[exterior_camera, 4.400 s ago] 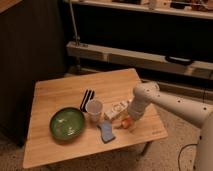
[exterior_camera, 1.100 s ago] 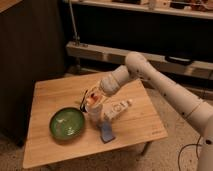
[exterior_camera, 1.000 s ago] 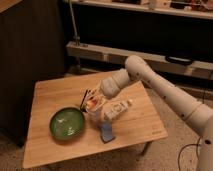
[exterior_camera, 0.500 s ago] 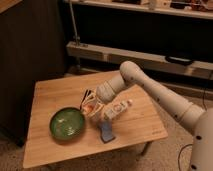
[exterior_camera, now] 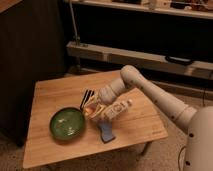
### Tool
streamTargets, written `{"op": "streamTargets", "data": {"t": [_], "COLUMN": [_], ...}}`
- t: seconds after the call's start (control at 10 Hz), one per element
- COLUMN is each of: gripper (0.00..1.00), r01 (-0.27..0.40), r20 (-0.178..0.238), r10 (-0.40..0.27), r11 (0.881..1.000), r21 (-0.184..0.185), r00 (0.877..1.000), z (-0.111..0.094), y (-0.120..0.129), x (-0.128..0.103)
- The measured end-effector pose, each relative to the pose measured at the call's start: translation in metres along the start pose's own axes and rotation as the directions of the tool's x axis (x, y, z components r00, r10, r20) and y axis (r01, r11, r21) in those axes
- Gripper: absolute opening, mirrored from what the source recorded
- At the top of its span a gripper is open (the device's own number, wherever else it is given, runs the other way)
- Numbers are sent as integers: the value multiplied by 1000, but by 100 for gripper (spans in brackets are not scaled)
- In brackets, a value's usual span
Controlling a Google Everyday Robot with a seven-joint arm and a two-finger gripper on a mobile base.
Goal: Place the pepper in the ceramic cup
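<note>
One small tapered orange pepper (exterior_camera: pixel 89 108) is being let go by the gripper (exterior_camera: pixel 91 108), directly over the pale ceramic cup (exterior_camera: pixel 98 117). White arm (exterior_camera: pixel 145 90) reaches down-left from the right, beside the wide green bowl (exterior_camera: pixel 66 124) on the wooden table (exterior_camera: pixel 47 95).

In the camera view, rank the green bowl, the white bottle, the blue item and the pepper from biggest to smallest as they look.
1. Green bowl
2. White bottle
3. Blue item, close to the bottle, so this order is unsure
4. Pepper, only partly visible at the gripper, which is over the table between bowl and bottle.
</note>
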Motion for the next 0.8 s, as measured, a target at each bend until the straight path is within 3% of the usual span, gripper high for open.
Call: {"op": "streamTargets", "data": {"t": [0.1, 0.4, 0.8], "gripper": [79, 80, 80], "r01": [0, 12, 15], "r20": [-14, -71, -75], "r10": [0, -10, -10], "r11": [1000, 1000, 997], "r21": [3, 24, 74], "r00": [1000, 997, 997], "z": [-2, -10, -16], "y": [0, 0, 2], "x": [2, 16, 31]}}
